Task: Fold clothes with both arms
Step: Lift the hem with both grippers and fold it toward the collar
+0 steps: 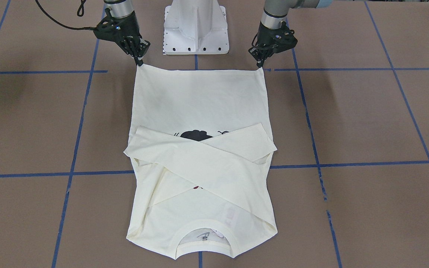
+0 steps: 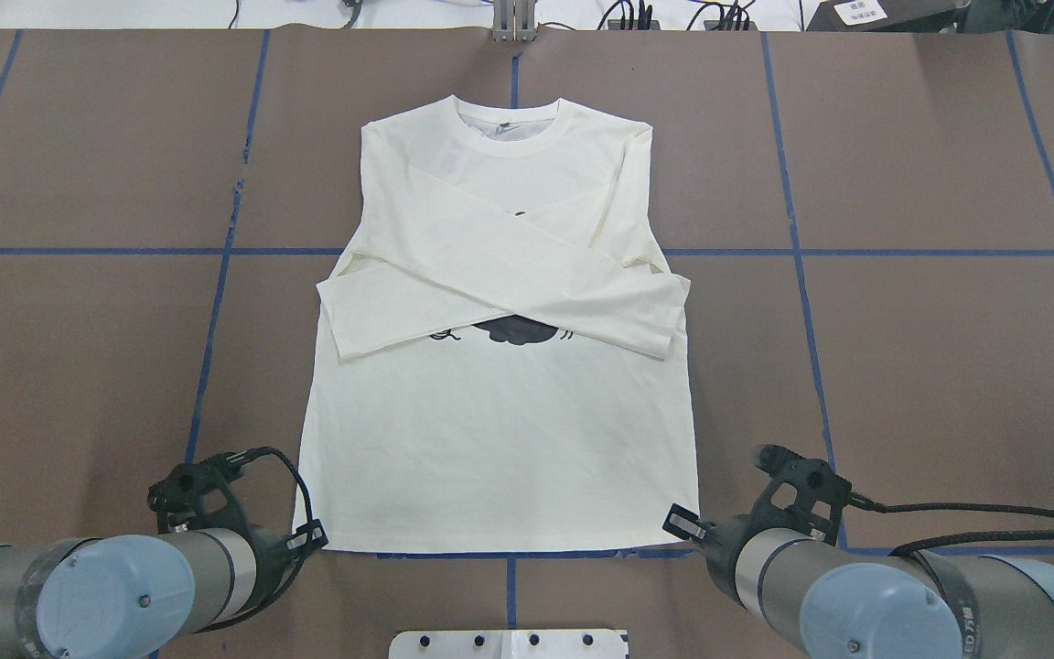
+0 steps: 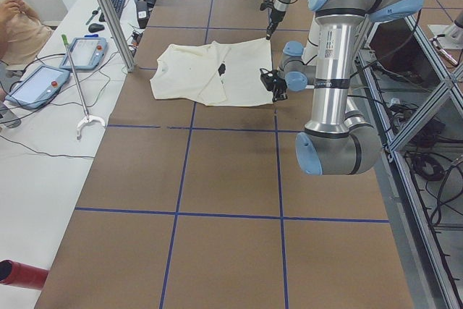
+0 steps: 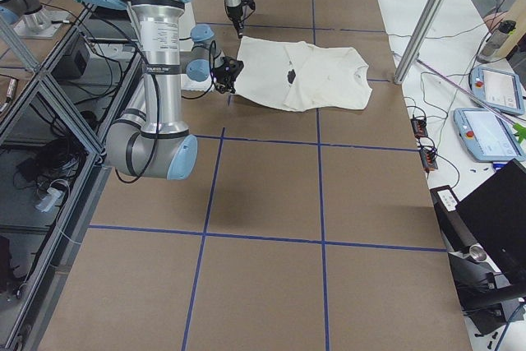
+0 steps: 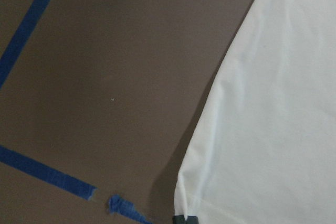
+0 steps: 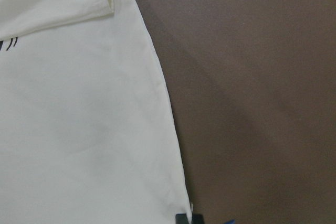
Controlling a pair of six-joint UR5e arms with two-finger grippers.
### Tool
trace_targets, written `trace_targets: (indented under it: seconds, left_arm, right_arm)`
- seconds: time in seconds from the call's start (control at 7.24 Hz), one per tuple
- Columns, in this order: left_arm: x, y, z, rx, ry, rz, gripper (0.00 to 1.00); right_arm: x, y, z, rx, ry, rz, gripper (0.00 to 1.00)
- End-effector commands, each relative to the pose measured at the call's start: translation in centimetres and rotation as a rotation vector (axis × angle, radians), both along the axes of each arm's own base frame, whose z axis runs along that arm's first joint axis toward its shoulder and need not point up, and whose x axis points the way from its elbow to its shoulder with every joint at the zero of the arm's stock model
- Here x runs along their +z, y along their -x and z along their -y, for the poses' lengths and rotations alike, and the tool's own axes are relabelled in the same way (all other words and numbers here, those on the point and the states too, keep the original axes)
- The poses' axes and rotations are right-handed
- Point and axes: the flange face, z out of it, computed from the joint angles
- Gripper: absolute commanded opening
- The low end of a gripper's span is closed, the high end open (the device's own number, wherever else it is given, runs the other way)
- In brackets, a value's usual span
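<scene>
Left hand, right hand: seemingly tight on shirt hem corners; grip plain only frontally.

T-shirt on table | at hem corners: left end effector, right end effector

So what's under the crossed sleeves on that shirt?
The crossed sleeves lie on the T-shirt front and cover most of its print. Only part of a black shape and a speck of red peek out; the rest is hidden.
</scene>
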Motion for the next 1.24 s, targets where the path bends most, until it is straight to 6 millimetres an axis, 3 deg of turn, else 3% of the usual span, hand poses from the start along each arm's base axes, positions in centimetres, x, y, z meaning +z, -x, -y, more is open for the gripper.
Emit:
trace_targets:
  seconds: [0.0,0.14,0.28,0.41,0.55,0.69,0.83,0.97,1.1]
  left_arm:
    - [-3.9,1.2,-4.5,0.02,0.077,-0.077,0.0]
    - [-5.8,2.3,-6.8,0.009,0.094,-0.086,0.0]
    - [-8.1,4.2,-6.8,0.007,0.105,-0.124,0.0]
    - [-8.2,4.9,-4.2,-0.028,0.069,-0.123,0.0]
    - [-9.9,5.8,0.0,-0.046,-0.049,-0.143,0.0]
    - [-11.5,5.7,5.0,-0.107,-0.118,-0.147,0.0]
    - [-11.9,4.0,11.0,-0.165,-0.177,-0.1,0.0]
    - [-10.4,3.4,16.6,-0.193,-0.196,-0.038,0.0]
    - [-9.8,2.8,21.7,-0.215,-0.227,-0.005,0.0]
  right_arm:
    - [-0.6,-5.9,-3.9,-0.087,0.003,0.012,0.0]
    - [-0.6,-6.9,-5.4,-0.123,0.009,0.012,0.0]
    - [-1.4,-7.5,-4.5,-0.099,0.005,0.03,0.0]
    - [-3.0,-9.0,-0.9,-0.018,0.0,0.07,0.0]
    - [-4.6,-8.9,2.8,0.005,-0.029,0.1,0.0]
    - [-6.4,-8.1,9.6,0.003,-0.075,0.114,0.0]
    - [-5.5,-7.6,17.8,-0.004,-0.032,0.089,0.0]
    - [-5.7,-6.0,25.0,0.0,-0.047,0.051,0.0]
    - [-3.4,-5.5,30.0,0.015,-0.062,-0.028,0.0]
